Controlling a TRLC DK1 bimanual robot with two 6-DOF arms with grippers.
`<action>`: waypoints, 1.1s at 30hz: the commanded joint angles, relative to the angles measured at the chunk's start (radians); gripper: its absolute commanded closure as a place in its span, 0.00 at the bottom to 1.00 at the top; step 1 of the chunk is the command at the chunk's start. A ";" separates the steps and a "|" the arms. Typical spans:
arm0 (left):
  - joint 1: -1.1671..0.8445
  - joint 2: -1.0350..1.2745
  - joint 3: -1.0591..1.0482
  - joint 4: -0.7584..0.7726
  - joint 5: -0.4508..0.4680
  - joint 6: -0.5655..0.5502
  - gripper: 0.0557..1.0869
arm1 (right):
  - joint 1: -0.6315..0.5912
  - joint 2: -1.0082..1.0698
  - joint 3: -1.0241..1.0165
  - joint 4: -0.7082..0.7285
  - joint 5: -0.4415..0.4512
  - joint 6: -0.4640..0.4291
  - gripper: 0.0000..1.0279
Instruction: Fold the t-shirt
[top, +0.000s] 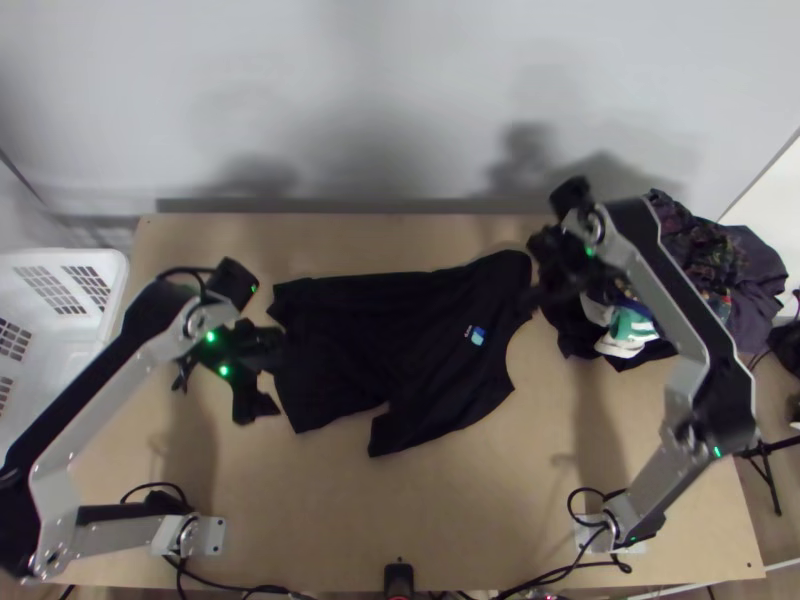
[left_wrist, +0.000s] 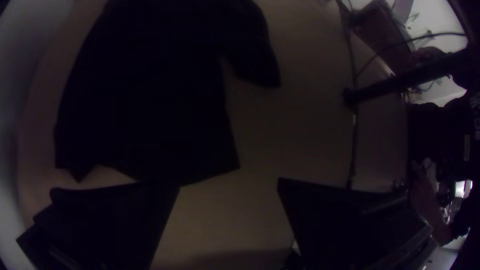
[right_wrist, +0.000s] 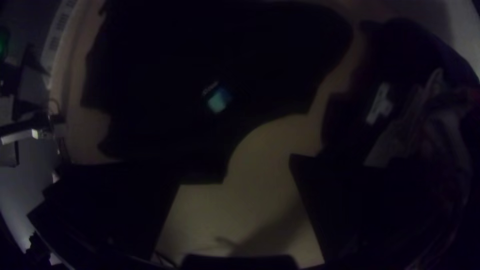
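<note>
White slotted basket (top: 75, 256) at left, light wooden table (top: 480, 500), heaped clothes (top: 740, 262) at right

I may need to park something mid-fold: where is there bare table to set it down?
Bare table lies widest between the t-shirt and the arm bases; a narrower strip runs between t-shirt and wall. It's crowded right of the t-shirt, with the clothes pile and right pincer; the left pincer hangs at the t-shirt's left end.

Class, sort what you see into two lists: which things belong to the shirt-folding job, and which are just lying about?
Part of the job:
- dark t-shirt, lying flat
- left gripper, open
- right gripper, open

Just lying about:
- heap of clothes
- white basket
</note>
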 joint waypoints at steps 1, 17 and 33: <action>-0.153 -0.112 -0.155 0.054 -0.073 -0.031 0.07 | 0.149 -0.218 -0.293 -0.090 0.009 -0.013 0.13; -0.343 -0.242 -0.420 0.438 -0.308 -0.231 0.07 | 0.401 -0.347 -0.652 0.117 0.142 0.001 0.16; -0.343 -0.255 -0.561 0.645 -0.378 -0.220 0.08 | 0.393 -0.292 -0.703 0.361 0.217 0.037 0.21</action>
